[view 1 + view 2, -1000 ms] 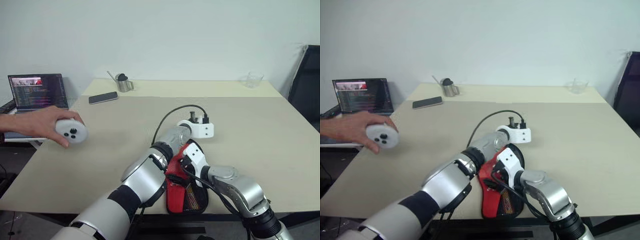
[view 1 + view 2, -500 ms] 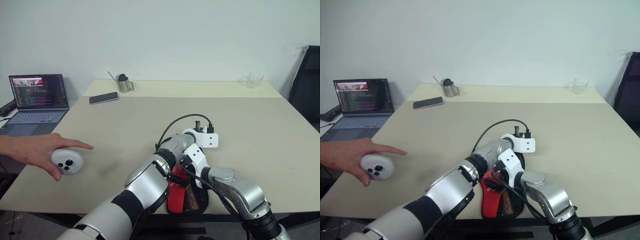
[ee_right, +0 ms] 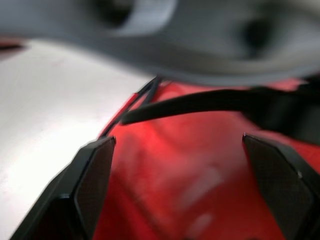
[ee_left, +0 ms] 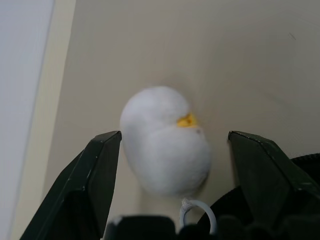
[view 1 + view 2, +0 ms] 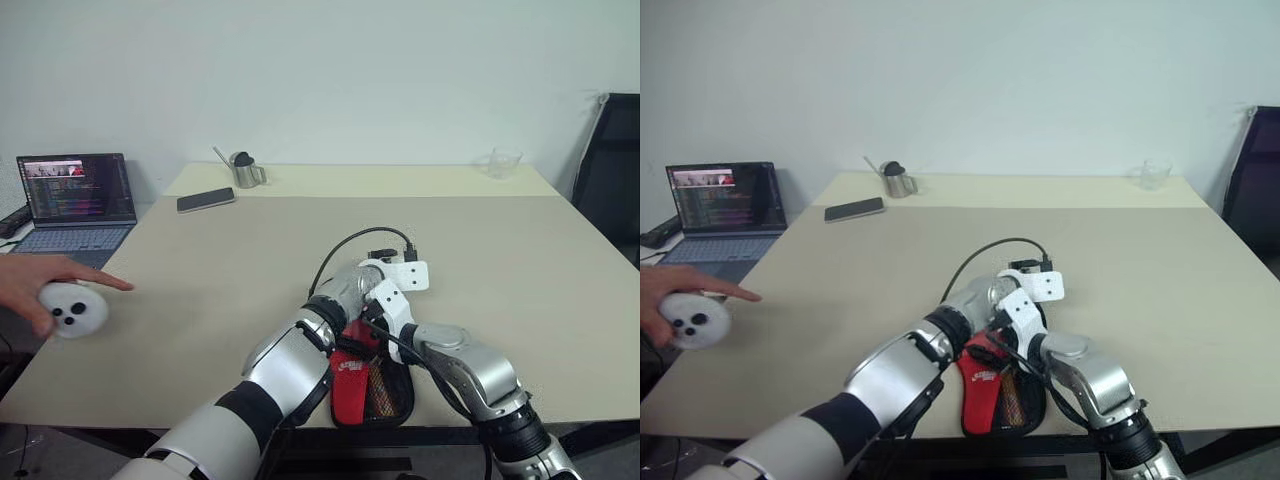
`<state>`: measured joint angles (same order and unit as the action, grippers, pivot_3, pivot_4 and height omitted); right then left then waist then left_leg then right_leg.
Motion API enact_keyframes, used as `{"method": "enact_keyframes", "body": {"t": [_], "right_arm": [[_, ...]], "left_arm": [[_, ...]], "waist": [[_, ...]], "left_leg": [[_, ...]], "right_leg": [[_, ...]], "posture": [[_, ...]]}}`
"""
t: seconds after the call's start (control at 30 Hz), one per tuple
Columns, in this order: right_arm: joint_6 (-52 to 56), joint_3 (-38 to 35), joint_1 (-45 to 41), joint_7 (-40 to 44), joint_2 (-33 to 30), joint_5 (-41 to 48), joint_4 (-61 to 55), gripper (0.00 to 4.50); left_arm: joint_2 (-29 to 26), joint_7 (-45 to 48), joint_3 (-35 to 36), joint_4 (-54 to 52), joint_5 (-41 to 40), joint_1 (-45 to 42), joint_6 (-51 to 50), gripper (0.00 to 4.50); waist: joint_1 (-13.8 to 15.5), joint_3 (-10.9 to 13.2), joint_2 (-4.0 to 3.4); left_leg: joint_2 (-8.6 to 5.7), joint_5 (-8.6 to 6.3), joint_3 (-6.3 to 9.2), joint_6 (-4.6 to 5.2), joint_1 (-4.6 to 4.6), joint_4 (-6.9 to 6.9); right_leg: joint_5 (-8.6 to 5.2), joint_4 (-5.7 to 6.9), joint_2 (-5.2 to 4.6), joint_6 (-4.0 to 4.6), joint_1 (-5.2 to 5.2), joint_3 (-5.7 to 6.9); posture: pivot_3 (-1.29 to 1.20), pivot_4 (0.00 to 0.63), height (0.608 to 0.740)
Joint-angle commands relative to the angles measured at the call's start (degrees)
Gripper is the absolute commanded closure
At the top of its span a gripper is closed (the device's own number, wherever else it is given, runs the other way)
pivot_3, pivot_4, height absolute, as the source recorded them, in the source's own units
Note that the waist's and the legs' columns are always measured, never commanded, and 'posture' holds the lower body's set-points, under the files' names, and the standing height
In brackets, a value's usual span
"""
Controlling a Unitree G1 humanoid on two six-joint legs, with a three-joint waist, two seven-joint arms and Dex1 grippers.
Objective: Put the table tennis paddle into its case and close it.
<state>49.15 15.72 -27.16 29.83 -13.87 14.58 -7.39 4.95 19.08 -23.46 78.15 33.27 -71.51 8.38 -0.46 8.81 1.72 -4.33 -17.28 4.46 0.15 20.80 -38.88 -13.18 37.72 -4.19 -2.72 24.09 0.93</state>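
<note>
- We find its case (image 5: 370, 385), a black fabric pouch with a red panel and dark mesh, lying flat at the near edge of the smooth beige table (image 5: 220, 270), beneath both arms.
- The left gripper (image 4: 172, 150) stands wide apart, holding nothing; a soft white rounded object (image 4: 165, 147) with a yellow spot sits between its black fingers.
- The right gripper (image 3: 182, 150) is spread fully, empty, over the red panel.
- A person's hand (image 5: 35, 290) rests on a round white controller (image 5: 72, 310) beside a laptop (image 5: 75, 195).
</note>
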Motion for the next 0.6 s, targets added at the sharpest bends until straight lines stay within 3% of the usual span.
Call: {"method": "enact_keyframes", "body": {"t": [0.03,0.27,0.43,0.6], "right_arm": [[-2.0,-2.3,-2.6,2.7,-3.7,-0.1,0.0,0.00],[-3.0,-5.0,-3.6,13.6,-15.4,3.5,-4.8,0.00],[-4.5,-8.1,0.7,26.4,-28.6,9.0,-11.7,0.00],[-5.6,-13.9,0.7,32.2,-34.5,12.9,-9.3,0.00]], "left_arm": [[-0.5,8.3,3.8,0.0,-4.8,1.6,2.0,0.67],[-2.8,21.9,13.0,-2.0,-15.6,0.6,2.4,0.67],[-6.1,28.3,13.7,-4.6,-17.4,-1.9,4.9,0.67],[-10.9,36.5,16.0,-8.8,-21.5,-3.9,5.2,0.67]], "waist": [[0.1,0.0,-0.01],[0.2,0.2,-0.24],[0.4,0.4,-0.30],[0.2,0.6,-0.27]], "left_leg": [[0.00,0.01,0.00,-0.02,0.02,0.00],[-0.01,-0.04,-0.03,-0.03,0.30,0.03],[-0.04,-0.14,-0.04,0.13,0.45,0.03],[0.04,-0.17,-0.04,0.16,0.49,0.03]], "right_leg": [[0.00,-0.04,0.00,0.00,0.00,0.00],[0.02,-0.46,0.00,0.00,0.08,0.03],[0.04,-0.69,-0.02,-0.04,0.09,0.06],[0.04,-0.72,-0.01,-0.05,0.11,0.05]], "posture": [[0.00,0.150,0.740],[0.00,0.150,0.740],[0.00,0.150,0.740],[0.00,0.150,0.740]]}}
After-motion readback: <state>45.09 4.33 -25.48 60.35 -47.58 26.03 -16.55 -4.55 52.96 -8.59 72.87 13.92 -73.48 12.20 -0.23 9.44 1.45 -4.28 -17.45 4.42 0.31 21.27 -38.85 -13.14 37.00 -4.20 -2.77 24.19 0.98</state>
